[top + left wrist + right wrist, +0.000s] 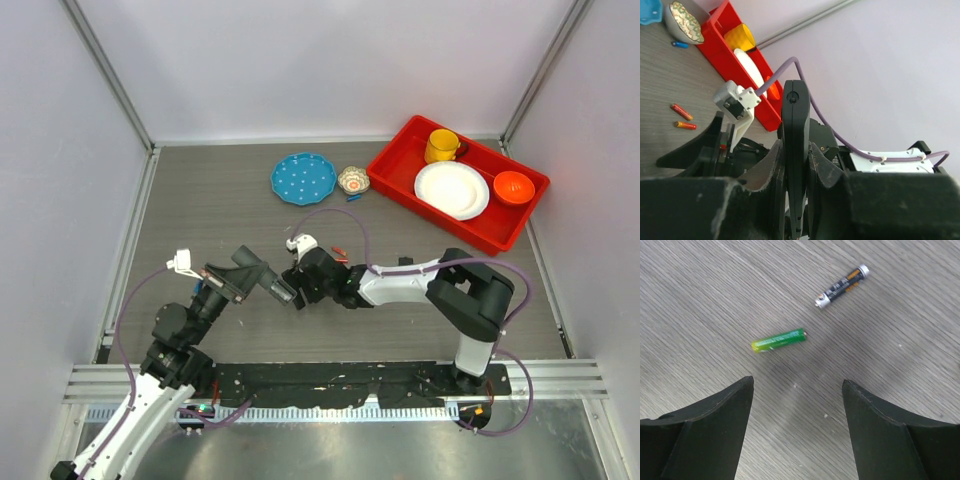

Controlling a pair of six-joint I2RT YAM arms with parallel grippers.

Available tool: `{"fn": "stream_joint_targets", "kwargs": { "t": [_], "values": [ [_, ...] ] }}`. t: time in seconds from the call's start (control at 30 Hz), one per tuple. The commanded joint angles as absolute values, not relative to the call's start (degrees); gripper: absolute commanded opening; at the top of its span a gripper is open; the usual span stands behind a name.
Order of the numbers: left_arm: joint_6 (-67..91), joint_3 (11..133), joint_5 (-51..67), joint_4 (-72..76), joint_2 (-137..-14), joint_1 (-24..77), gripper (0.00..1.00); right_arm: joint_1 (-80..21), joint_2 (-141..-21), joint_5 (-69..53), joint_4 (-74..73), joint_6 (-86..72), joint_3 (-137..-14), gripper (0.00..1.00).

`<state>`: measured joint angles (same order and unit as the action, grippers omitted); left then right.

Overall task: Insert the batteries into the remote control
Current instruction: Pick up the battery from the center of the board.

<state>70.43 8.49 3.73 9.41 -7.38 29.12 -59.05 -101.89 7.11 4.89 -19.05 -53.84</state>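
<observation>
My left gripper is shut on the remote control, a slim black bar held on edge and sticking out past the fingers. From above, the left gripper hangs over the middle of the table, close to my right gripper. The right wrist view looks down on both batteries lying on the table: a green one and a black one further off. My right gripper stands open above the table just short of the green battery, with nothing between its fingers.
At the back right stands a red tray holding a yellow cup, a white plate and an orange bowl. A blue plate and a patterned bowl sit behind. Orange sticks lie on the table.
</observation>
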Motion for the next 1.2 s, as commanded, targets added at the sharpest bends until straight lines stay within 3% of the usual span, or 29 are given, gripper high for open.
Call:
{"fn": "stream_joint_targets", "kwargs": {
  "t": [0.0,0.47,1.17],
  "values": [
    [69.4,11.0,6.9,13.7,-6.4,28.7,0.00,-59.7,-103.5,8.3,11.0,-16.8,-56.9,0.78],
    [70.8,10.0,7.8,13.6,-3.1,28.7,0.00,-60.9,-108.5,9.0,10.6,-13.5,-61.3,0.77],
    [72.4,8.3,7.7,14.2,-2.3,28.8,0.00,-64.8,-113.6,18.9,3.9,-7.4,-65.4,0.62]
  ]
}}
